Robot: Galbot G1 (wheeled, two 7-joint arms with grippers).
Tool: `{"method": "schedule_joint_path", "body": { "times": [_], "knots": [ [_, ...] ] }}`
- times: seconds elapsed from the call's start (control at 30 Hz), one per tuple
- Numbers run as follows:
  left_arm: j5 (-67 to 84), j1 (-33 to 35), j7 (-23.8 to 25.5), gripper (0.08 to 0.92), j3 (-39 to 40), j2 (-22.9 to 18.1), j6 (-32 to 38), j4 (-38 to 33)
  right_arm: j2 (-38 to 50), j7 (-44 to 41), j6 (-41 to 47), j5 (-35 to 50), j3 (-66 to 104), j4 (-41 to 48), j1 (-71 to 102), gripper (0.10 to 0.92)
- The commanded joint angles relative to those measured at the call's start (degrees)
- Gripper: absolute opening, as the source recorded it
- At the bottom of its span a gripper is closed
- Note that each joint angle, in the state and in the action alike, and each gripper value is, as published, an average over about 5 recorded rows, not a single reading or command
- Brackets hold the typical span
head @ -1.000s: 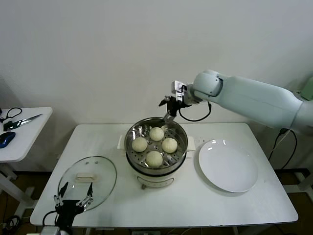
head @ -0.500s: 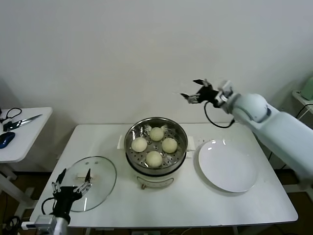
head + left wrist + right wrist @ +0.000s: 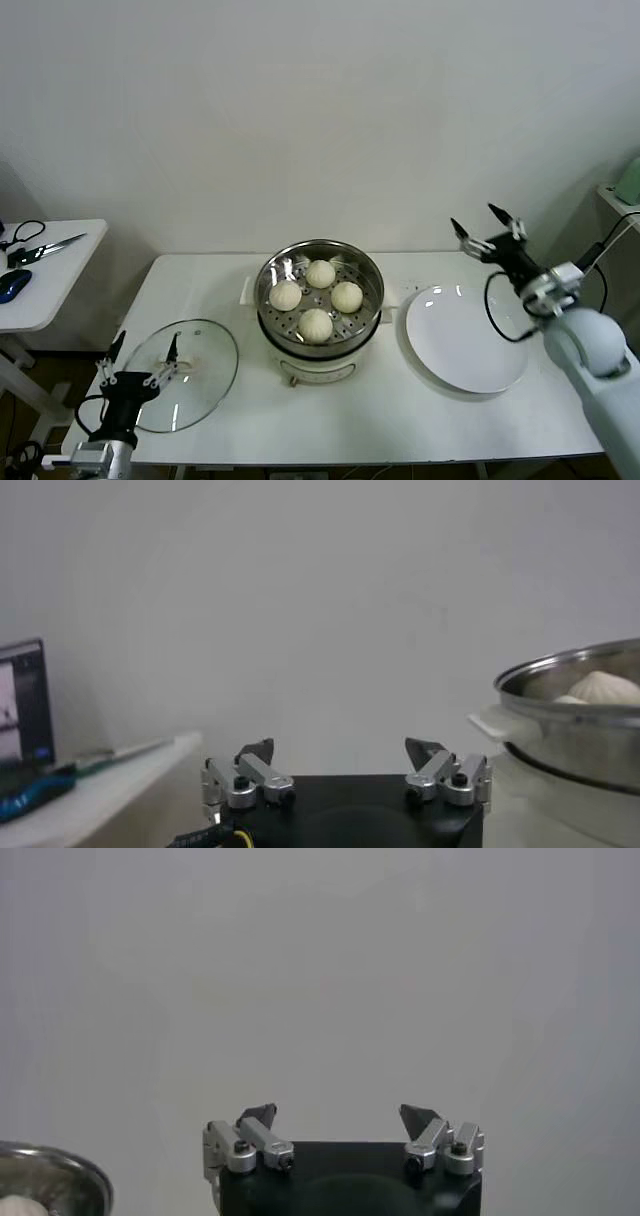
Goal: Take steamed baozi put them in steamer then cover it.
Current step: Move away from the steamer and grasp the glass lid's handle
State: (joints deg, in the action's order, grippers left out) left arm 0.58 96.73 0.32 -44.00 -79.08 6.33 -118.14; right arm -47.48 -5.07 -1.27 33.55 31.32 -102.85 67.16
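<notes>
Several off-white baozi (image 3: 316,324) sit on the perforated tray inside the steel steamer (image 3: 272,313) at the table's middle; the steamer also shows in the left wrist view (image 3: 570,730). The glass cover (image 3: 205,368) with its cream knob lies flat on the table at the front left. My left gripper (image 3: 137,350) is open and empty, hovering over the cover's near-left edge. My right gripper (image 3: 488,229) is open and empty, raised above the far right of the table, beyond the white plate (image 3: 467,340).
The flat white plate lies right of the steamer. A small side table (image 3: 40,290) with scissors and a blue object stands at the left. The steamer's rim shows at the edge of the right wrist view (image 3: 50,1173).
My right arm has swung from behind the steamer out to the right and risen a little, past the plate. My left gripper has moved up and left over the cover's edge.
</notes>
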Motion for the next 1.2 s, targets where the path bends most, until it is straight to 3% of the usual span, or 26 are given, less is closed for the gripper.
{"method": "schedule_joint_path", "body": {
  "times": [0.03,0.27,0.33,0.47,0.53,0.67,0.8,0.93,1.2],
  "knots": [
    [-6.0,-0.7,-0.3,0.823,0.1,0.8,5.2,1.5,-14.7,0.1,-13.1,-3.4,16.5,-5.4,28.3,0.823],
    [-15.9,0.6,-4.0,0.823,-0.3,0.6,10.2,1.8,-20.9,-0.2,-19.4,-5.2,12.6,-5.2,31.8,0.823],
    [-21.7,0.8,-8.5,0.823,-0.5,0.5,11.4,2.0,-22.1,0.3,-20.6,-6.6,10.8,-4.2,32.2,0.823],
    [-41.9,1.1,-22.9,0.823,-1.4,0.9,12.0,2.6,-23.8,1.3,-22.0,-9.7,7.7,-1.7,31.8,0.823],
    [-50.6,1.9,-26.2,0.823,-2.3,1.5,11.9,2.6,-24.4,1.7,-22.1,-10.1,6.7,-1.1,31.3,0.823],
    [-62.5,5.3,-26.3,0.823,-2.1,2.6,10.5,4.1,-25.0,2.1,-22.1,-10.4,5.9,-0.8,30.7,0.823],
    [-71.8,7.1,-25.2,0.823,0.0,3.2,7.7,10.1,-25.0,2.2,-22.3,-10.5,5.8,-0.5,30.7,0.823],
    [-73.9,5.2,-26.0,0.823,1.3,2.4,6.1,17.1,-25.2,2.2,-22.8,-11.0,5.7,0.0,30.8,0.823],
    [-77.0,-2.6,-26.5,0.823,1.8,-0.3,2.0,23.8,-25.8,2.2,-23.6,-11.7,5.8,-0.2,31.6,0.823]
  ]
}}
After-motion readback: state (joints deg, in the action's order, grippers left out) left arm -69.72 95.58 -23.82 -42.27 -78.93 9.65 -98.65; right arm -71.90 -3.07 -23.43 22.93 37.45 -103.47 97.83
